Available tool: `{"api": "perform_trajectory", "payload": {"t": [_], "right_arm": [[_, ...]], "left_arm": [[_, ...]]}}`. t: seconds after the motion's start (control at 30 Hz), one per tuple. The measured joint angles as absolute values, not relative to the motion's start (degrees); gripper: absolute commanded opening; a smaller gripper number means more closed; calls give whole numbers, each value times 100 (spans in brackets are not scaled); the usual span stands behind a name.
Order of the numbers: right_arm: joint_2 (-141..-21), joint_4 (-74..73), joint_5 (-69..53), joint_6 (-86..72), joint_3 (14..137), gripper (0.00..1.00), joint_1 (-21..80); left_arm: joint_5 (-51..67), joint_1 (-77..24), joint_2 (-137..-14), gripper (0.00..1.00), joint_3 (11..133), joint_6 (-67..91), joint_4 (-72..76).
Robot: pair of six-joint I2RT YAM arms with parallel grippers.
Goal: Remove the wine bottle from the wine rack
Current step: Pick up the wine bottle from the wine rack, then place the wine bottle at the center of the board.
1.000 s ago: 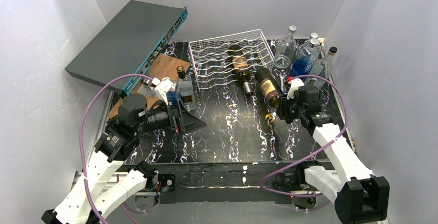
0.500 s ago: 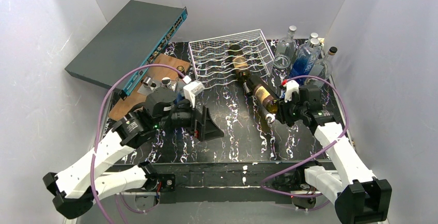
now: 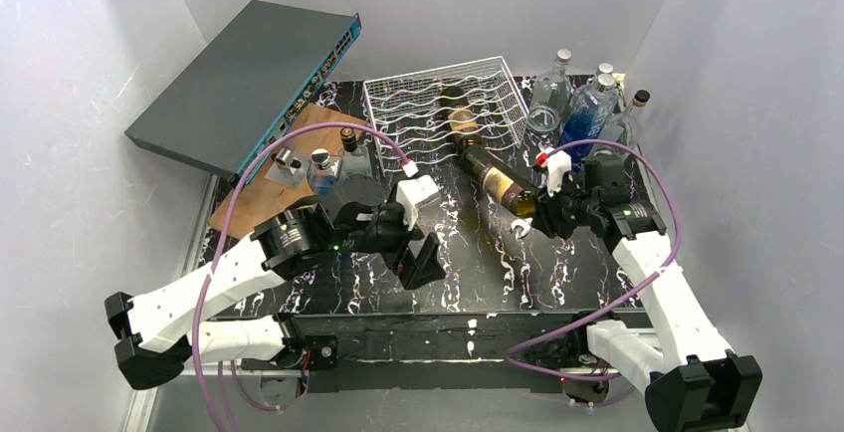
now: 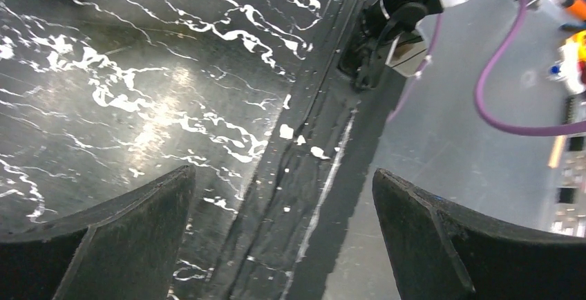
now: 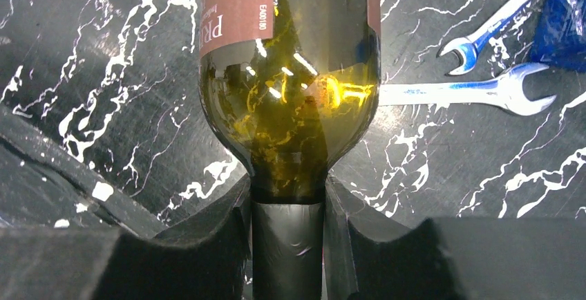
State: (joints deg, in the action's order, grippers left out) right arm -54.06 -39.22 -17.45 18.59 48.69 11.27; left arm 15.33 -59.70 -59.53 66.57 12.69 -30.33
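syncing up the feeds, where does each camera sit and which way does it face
Top external: high behind the bases, looking down on the table; both arms show, with left gripper and right gripper.
Left wrist: on the left arm, facing the table's near edge; its open fingers frame the view.
Right wrist: looks along the wine bottle; its fingers clamp the neck.
Shared: top and right wrist both show that bottle.

A grey network switch [image 3: 239, 89] leans tilted against the back-left wall, its lower edge beside a brown wooden board [image 3: 257, 193]. Two small bottles [image 3: 320, 165] stand at the board's right edge. In the back right corner, a few clear bottles [image 3: 550, 89] cluster around a blue bottle [image 3: 585, 113]. Two wrenches [image 5: 477, 92] lie close together on the black, white-veined table [image 3: 468, 273]
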Motion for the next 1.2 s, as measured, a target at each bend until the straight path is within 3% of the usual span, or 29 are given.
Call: {"api": "perform_trajectory", "payload": {"t": [0.83, 1.2], "right_arm": [[-5911, -5859, -3210, 4493, 5658, 1, 1138], [-6283, -6086, -3400, 4895, 5658, 1, 1293]], "left_arm": [[932, -6370, -5784, 99, 5358, -1562, -1544], [521, -6578, -6565, 99, 4748, -2950, -71]]}}
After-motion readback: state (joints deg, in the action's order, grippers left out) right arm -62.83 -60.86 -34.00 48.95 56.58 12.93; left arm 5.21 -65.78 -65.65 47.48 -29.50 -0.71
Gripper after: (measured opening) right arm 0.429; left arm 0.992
